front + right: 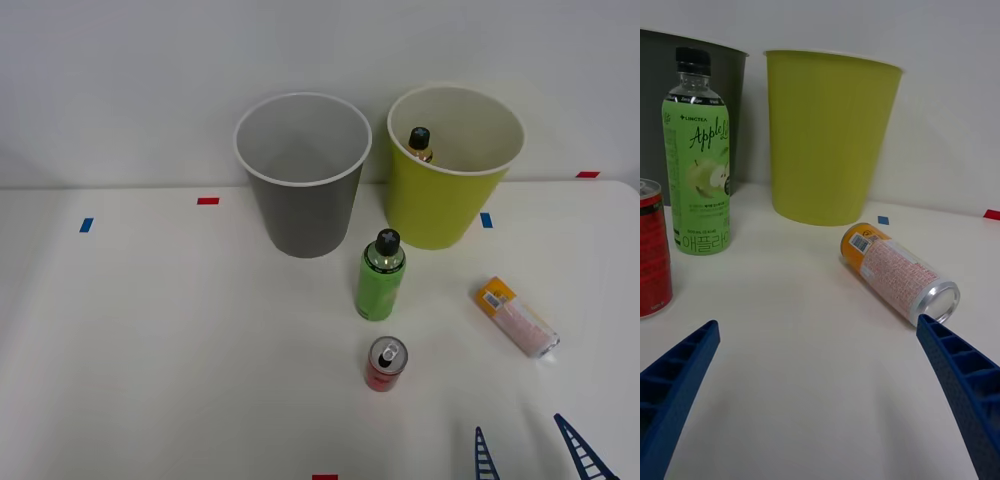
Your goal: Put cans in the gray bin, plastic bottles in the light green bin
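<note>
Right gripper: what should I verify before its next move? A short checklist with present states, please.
1. Right gripper open: ok.
2. Pink-and-orange container free to grasp: ok, it lies on its side ahead of the gripper, touching nothing.
3. Whether that container is a can or a bottle: a can; its silver end looks like metal.
4. Gray bin upright, mouth open: ok.
5. Light green bin upright: ok; a black-capped bottle is inside.
6. Red can and green apple tea bottle sorted: not ok, both stand on the table.
</note>
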Available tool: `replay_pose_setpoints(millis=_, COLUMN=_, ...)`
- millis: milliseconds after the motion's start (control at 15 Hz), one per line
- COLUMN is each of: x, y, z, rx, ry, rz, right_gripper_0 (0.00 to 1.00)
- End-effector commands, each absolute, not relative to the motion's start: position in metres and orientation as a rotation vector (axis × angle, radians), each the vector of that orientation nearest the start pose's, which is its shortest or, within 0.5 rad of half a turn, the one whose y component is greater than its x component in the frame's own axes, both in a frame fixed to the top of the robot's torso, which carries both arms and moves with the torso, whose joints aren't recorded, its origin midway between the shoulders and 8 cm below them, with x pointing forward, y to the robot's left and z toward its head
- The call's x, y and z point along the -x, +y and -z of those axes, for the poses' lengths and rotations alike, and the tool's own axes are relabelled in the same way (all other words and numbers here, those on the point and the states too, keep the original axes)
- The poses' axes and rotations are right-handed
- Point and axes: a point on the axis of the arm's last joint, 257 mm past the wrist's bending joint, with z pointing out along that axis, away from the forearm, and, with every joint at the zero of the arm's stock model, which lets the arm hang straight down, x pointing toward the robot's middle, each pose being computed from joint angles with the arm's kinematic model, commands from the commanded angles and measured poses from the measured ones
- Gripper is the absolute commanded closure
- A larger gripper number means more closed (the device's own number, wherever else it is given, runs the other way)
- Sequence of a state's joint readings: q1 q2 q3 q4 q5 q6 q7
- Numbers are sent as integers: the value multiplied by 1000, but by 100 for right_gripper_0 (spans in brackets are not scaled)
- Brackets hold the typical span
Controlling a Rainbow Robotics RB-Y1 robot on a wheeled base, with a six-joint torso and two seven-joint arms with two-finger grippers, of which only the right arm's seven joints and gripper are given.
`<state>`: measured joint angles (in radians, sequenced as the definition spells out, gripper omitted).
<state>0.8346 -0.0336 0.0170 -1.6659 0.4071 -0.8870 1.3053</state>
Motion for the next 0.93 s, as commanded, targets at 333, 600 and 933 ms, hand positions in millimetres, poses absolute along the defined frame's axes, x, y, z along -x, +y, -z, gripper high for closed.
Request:
replay_pose_setpoints(millis=333, x=-250, y=-240, z=292, rx=197, ry=1443, rz=44, right_gripper_0=10)
replay_pose_setpoints(millis=600, x=-250, y=-240, z=292, rx=197, ry=1443, rz=44, right_gripper_0=10)
replay_pose_setpoints(millis=933, x=-250, y=-240, z=292, rx=197, ry=1443, rz=44, right_gripper_0=10)
